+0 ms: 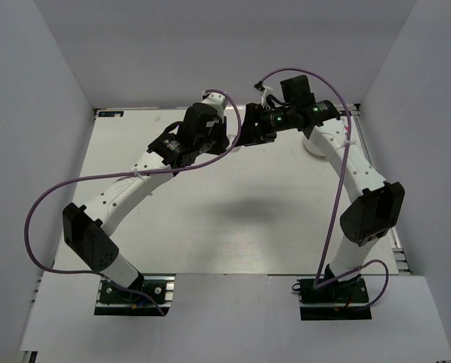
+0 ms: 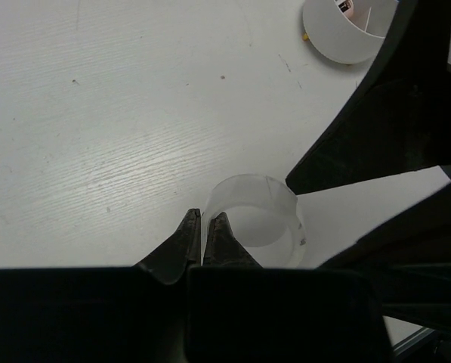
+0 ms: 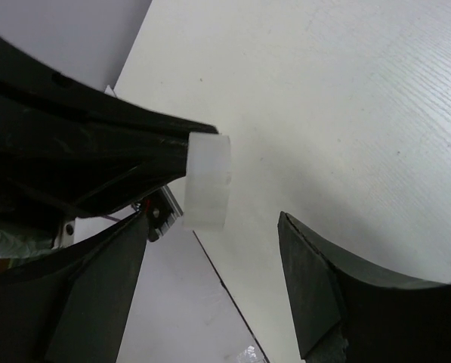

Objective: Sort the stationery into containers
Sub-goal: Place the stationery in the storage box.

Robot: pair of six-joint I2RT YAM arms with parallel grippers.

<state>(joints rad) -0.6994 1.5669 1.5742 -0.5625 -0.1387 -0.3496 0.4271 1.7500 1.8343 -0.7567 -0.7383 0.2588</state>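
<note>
My left gripper (image 2: 206, 227) is shut on the wall of the small white tape ring (image 2: 249, 193) and holds it above the table. In the right wrist view the ring (image 3: 208, 181) sticks out from the left gripper's dark fingers (image 3: 127, 162), just ahead of my right gripper (image 3: 210, 291). The right gripper is open, with one finger on each side, and it is not touching the ring. In the top view the two grippers meet at the back middle, left (image 1: 227, 144) and right (image 1: 248, 130); the ring is partly hidden there. The round white divided dish (image 2: 338, 41) lies beyond. Pens, markers and tube are out of view.
The dish (image 1: 314, 148) sits at the back right of the white table, partly under the right arm. Grey walls close in the back and both sides. A purple cable loops out from each arm. The table's far edge runs close behind the grippers.
</note>
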